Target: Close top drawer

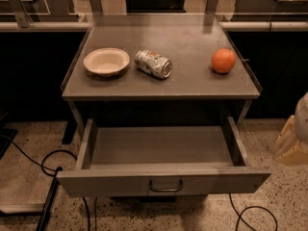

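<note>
The top drawer [106,183] is a wide, shallow grey metal drawer under the table top. It stands pulled far out and nothing lies inside it. A small dark loop handle [165,186] sits at the centre of its flat front panel. My gripper [291,146] shows as a pale cream shape at the right edge of the camera view. It is to the right of the drawer's right front corner and apart from it, partly cut off by the frame.
On the grey table top [192,85] stand a white bowl [106,61], a crushed can [153,64] on its side and an orange [224,60]. Black cables [45,165] run over the speckled floor left and right of the drawer. A railing runs behind the table.
</note>
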You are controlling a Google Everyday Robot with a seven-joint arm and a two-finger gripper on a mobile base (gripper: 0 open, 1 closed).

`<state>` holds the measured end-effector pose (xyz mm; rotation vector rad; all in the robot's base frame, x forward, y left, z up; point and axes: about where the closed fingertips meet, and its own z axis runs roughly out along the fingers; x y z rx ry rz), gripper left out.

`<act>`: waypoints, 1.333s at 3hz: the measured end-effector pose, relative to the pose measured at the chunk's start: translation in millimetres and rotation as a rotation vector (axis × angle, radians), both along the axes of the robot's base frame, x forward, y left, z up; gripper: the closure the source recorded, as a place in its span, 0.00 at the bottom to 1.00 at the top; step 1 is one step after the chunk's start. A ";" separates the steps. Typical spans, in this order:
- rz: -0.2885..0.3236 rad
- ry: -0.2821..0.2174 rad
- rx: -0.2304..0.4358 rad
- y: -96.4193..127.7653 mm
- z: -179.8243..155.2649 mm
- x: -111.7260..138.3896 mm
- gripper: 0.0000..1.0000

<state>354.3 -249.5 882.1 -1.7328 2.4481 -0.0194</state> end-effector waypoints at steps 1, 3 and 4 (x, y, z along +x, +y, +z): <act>-0.004 0.051 0.016 2.1 -42.2 -10.9 1.00; -0.012 0.102 0.035 11.3 -75.8 -17.9 1.00; -0.014 0.118 0.039 30.5 -119.8 -14.2 1.00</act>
